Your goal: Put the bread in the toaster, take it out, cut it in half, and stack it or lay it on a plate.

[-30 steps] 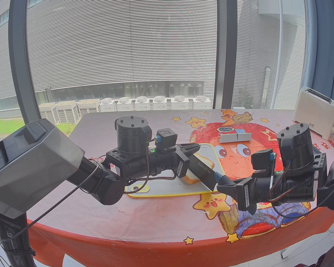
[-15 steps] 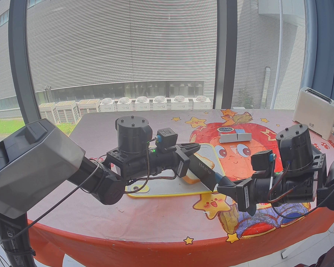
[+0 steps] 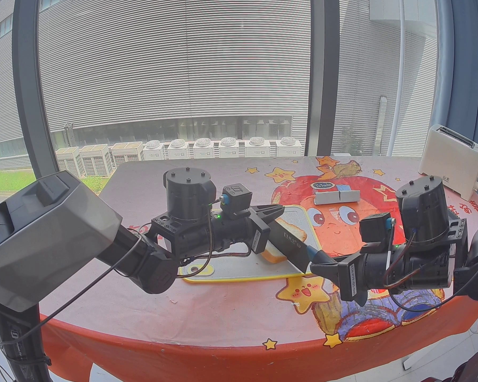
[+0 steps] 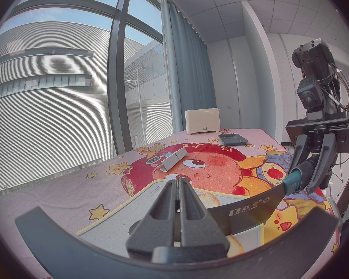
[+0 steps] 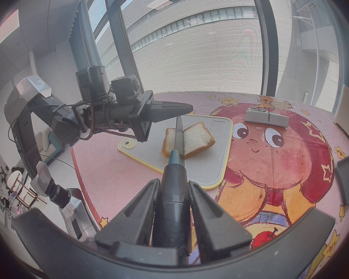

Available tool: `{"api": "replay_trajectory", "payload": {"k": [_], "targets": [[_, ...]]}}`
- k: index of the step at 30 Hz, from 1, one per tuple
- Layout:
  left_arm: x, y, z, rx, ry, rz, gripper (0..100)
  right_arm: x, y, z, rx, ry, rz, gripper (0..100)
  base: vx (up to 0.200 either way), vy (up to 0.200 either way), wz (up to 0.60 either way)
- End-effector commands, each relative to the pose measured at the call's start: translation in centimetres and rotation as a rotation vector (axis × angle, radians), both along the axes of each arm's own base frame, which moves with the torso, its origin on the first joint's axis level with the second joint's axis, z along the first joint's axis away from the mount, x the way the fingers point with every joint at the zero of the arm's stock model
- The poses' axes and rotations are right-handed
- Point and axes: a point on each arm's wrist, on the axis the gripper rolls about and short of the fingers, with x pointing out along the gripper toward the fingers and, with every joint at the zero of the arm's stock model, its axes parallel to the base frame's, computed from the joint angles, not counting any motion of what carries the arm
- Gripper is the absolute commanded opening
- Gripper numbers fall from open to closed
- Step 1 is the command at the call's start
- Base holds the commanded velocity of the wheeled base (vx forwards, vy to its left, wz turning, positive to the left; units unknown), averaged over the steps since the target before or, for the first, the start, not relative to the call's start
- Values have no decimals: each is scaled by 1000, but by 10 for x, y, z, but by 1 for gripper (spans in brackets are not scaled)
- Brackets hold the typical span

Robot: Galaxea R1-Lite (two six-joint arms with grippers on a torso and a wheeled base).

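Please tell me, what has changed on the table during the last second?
Almost nothing. The left gripper, jaws shut, has drawn back very slightly to the robot's left. The right gripper still holds the dark-bladed knife over the brown-crusted bread slice on the white cutting board; none of these moved.

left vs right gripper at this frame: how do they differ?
The left gripper is shut on nothing, while the right gripper is shut on the knife handle. The left gripper hangs above the cutting board close to the bread. The right gripper sits off the board's edge, and only the blade reaches the bread. Shared: both are shut and both point toward the bread.
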Motion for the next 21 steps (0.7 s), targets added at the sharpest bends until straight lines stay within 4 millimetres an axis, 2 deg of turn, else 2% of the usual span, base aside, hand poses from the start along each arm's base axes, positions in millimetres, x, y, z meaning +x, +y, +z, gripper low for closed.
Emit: {"api": "replay_trajectory", "payload": {"k": [1, 14, 21], "targets": [[1, 0, -4, 9, 12, 1, 0, 2, 2, -7, -19, 20, 1, 0, 0, 0, 0], [1, -1, 0, -7, -6, 2, 0, 2, 1, -4, -15, 8, -5, 0, 0, 0, 0], [5, 4, -4, -1, 3, 15, 0, 2, 2, -2, -8, -1, -7, 0, 0, 0, 0]]}}
